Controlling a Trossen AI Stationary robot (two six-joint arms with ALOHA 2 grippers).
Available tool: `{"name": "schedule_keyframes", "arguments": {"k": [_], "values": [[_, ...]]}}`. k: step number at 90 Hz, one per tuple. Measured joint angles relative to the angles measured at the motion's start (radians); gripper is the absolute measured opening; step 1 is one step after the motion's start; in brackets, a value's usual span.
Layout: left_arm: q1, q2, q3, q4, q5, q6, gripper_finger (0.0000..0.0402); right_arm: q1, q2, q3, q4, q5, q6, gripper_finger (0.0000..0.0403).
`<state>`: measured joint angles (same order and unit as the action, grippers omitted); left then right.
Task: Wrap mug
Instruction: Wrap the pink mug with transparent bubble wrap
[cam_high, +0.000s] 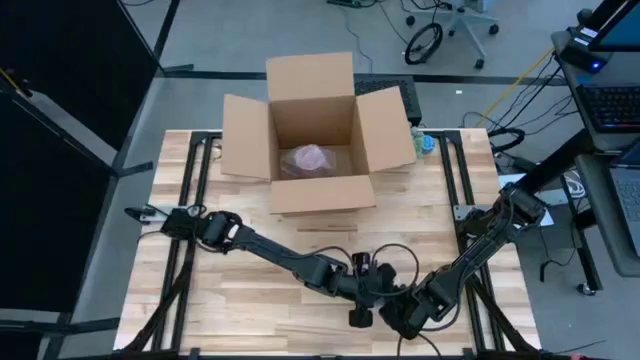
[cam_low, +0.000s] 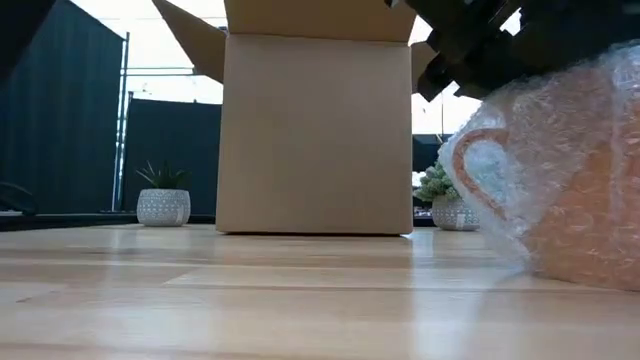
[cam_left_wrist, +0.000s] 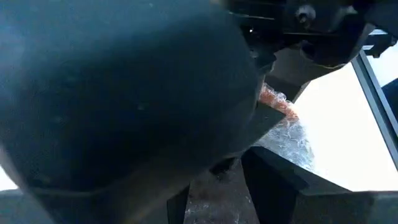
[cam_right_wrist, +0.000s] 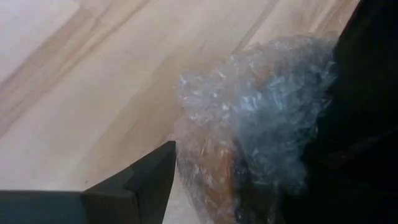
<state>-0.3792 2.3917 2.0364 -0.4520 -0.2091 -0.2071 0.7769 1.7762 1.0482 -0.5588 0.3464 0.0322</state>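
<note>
Closest to the low camera, at the near edge of the table (cam_high: 240, 300), sits the mug (cam_low: 560, 190), an orange one swathed in bubble wrap (cam_right_wrist: 273, 106) with its handle loop showing through the plastic. It rests on the wood, and both arms crowd over it.

The left gripper (cam_high: 372, 290) reaches in from the left side and hangs right at the mug; its own camera is mostly blocked by dark housing, with only a sliver of orange and wrap showing (so whether its claw is wide or closed, I cannot tell). The right gripper (cam_high: 400, 318) comes in from the right side, just beside the left one, and its wrist view shows the wrapped mug lying between its dark fingers (cam_right_wrist: 134, 183), one on each side of the bundle, pressed against the wrap: it is holding the mug.

Farther back, at the middle of the table's far side, stands an open cardboard box (cam_high: 315, 135) with its flaps spread. Inside lies another wrapped bundle (cam_high: 310, 158), pinkish through the plastic.
</note>
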Motion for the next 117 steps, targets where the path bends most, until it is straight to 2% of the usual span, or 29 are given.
{"name": "schedule_keyframes", "arguments": {"k": [20,32,54,64,83,108,117], "values": [[-0.001,-0.045,-0.001,-0.082,0.005,-0.079,0.0134,0.008,0.005,-0.001,0.009,0.023,0.052,0.0225],[-0.008,-0.071,0.026,-0.107,-0.018,-0.110,0.0134,0.010,0.012,-0.009,0.008,-0.001,0.068,0.0225],[-0.011,-0.115,0.062,-0.181,-0.032,-0.084,0.0134,0.008,0.013,-0.011,0.000,0.011,0.086,0.0225],[-0.031,-0.136,0.066,-0.190,-0.052,-0.002,0.0134,0.009,0.010,-0.008,0.000,0.016,0.081,0.0225],[-0.086,-0.121,0.069,-0.230,-0.063,0.304,0.0134,0.010,-0.014,-0.010,0.005,0.022,0.081,0.0225],[-0.046,-0.069,0.068,-0.228,-0.098,0.521,0.0134,0.010,-0.024,-0.010,0.007,0.031,0.092,0.0225],[-0.028,-0.049,0.068,-0.225,-0.040,0.576,0.0134,0.010,-0.024,-0.010,0.008,0.033,0.099,0.0225]]}}
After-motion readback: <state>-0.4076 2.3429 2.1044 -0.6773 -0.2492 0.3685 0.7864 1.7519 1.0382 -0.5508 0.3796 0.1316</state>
